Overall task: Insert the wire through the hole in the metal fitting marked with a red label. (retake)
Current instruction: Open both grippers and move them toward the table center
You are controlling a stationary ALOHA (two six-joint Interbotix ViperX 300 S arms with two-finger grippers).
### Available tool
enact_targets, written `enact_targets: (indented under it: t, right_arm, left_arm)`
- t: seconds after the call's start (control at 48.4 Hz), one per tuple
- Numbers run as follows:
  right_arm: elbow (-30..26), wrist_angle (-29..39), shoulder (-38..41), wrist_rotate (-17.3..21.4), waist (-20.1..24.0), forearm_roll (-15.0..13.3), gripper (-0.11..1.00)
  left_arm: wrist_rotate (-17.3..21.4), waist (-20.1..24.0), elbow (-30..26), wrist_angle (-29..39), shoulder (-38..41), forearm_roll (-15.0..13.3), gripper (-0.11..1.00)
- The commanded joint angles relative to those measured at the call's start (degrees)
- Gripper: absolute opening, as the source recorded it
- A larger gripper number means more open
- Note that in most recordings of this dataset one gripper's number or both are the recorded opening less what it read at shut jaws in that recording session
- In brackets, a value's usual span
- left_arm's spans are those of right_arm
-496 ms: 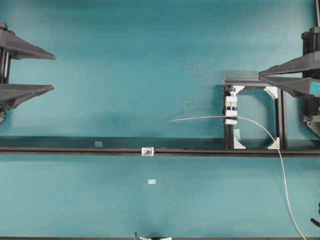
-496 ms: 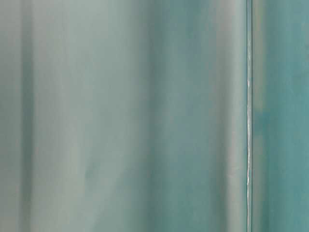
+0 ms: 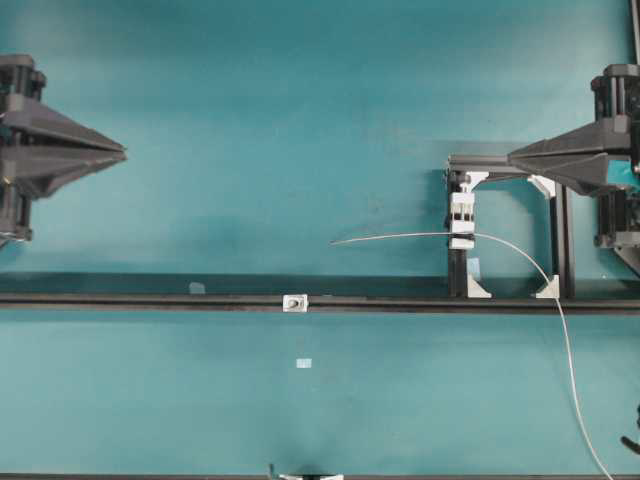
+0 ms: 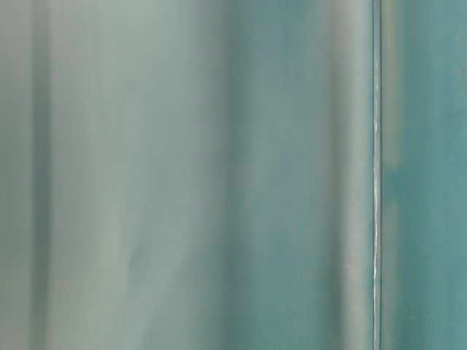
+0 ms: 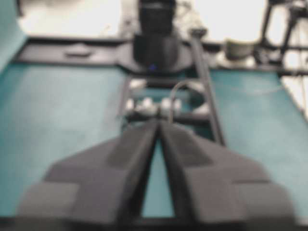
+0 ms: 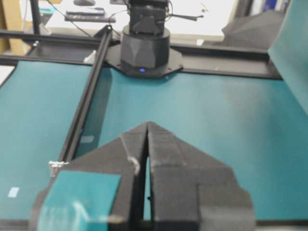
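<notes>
Across the table (image 3: 300, 120) from 9 to 3 o'clock, below centre: the rail (image 3: 150, 299). On the rail, just left of centre: the metal fitting (image 3: 294, 302), the hole (image 3: 295, 301) at its middle. At 3 o'clock, standing on the rail's far side: the frame (image 3: 560, 240), the clamp block (image 3: 461, 220) on its left post. Through the clamp: the wire (image 3: 400, 236), free end toward 9 o'clock above the rail, well apart from the fitting; other end curving over the rail to 5 o'clock. At 9 o'clock: left gripper (image 3: 122, 153). At 3 o'clock, over the frame's top: right gripper (image 3: 512, 157)
</notes>
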Motion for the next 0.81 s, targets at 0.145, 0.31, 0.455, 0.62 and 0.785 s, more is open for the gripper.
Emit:
enact_targets:
  t: [0.145, 0.31, 0.455, 0.62, 0.785]
  right_arm:
    - [-0.4, -0.3, 0.6, 0.6, -0.3, 0.2, 0.05]
    - [-0.1, 0.3, 0.6, 0.8, -0.3, 0.2, 0.44]
    - [-0.1, 1.7, 1.3, 1.7, -0.3, 0.2, 0.82]
    - [-0.1, 2.0, 6.6, 5.5, -0.3, 0.2, 0.72]
    - [-1.2, 2.0, 14.0, 7.6, -0.3, 0.2, 0.70]
  left_arm:
    - [-0.1, 0.8, -1.1, -0.7, 3.8, -0.2, 0.23]
    - [-0.1, 0.9, -1.5, -0.7, 4.4, -0.2, 0.70]
    - [0.0, 0.9, -1.5, -0.7, 5.0, -0.2, 0.74]
    - [0.2, 0.8, -1.8, -0.7, 9.3, -0.2, 0.73]
    - [0.2, 0.8, -3.3, -0.7, 15.8, -0.2, 0.72]
